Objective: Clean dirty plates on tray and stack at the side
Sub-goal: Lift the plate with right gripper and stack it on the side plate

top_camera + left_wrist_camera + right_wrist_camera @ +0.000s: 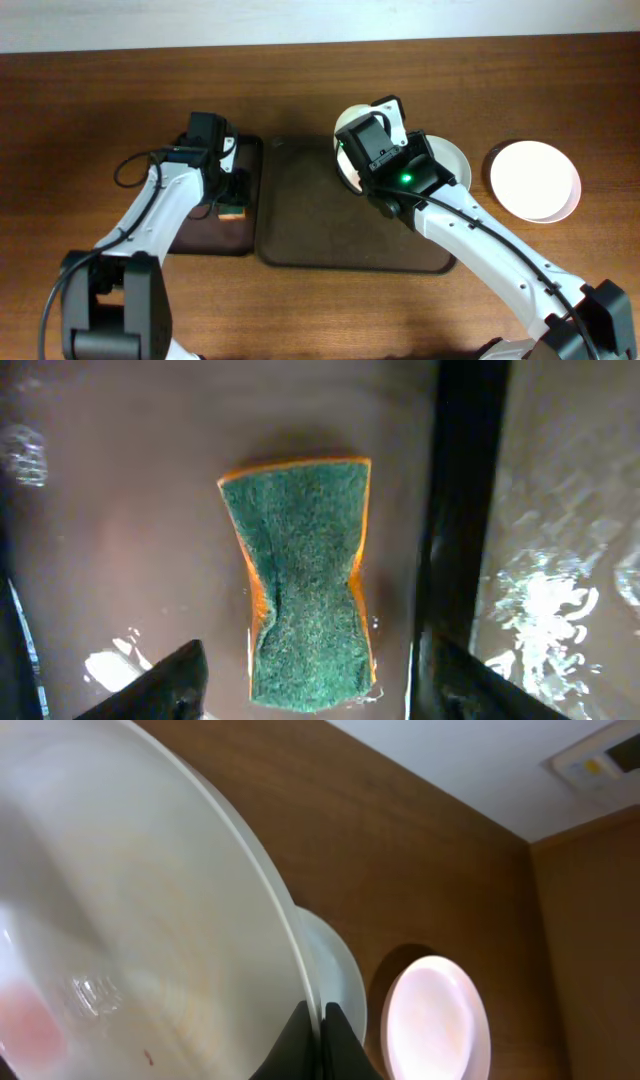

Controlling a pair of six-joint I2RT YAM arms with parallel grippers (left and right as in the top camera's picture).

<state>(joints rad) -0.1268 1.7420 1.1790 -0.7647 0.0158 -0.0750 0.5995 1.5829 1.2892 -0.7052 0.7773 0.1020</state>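
Observation:
My right gripper (322, 1038) is shut on the rim of a white plate (130, 920) and holds it tilted up over the right part of the dark-brown tray (310, 220). A small dark-red speck shows on that plate. In the overhead view the gripper (364, 150) hides most of the held plate (347, 120). A second plate (452, 160) lies on the tray's right end, behind the held one (338, 970). A third plate (535, 180) sits on the table to the right of the tray. My left gripper (315, 690) is open, its fingers either side of the green-and-orange sponge (305, 580).
The sponge (236, 211) lies in the smaller black-rimmed tray (200, 235), which sits against the big tray's left side. Its black rim (465, 510) runs just right of the sponge. Wet glints show on both tray floors. Bare wooden table lies all around.

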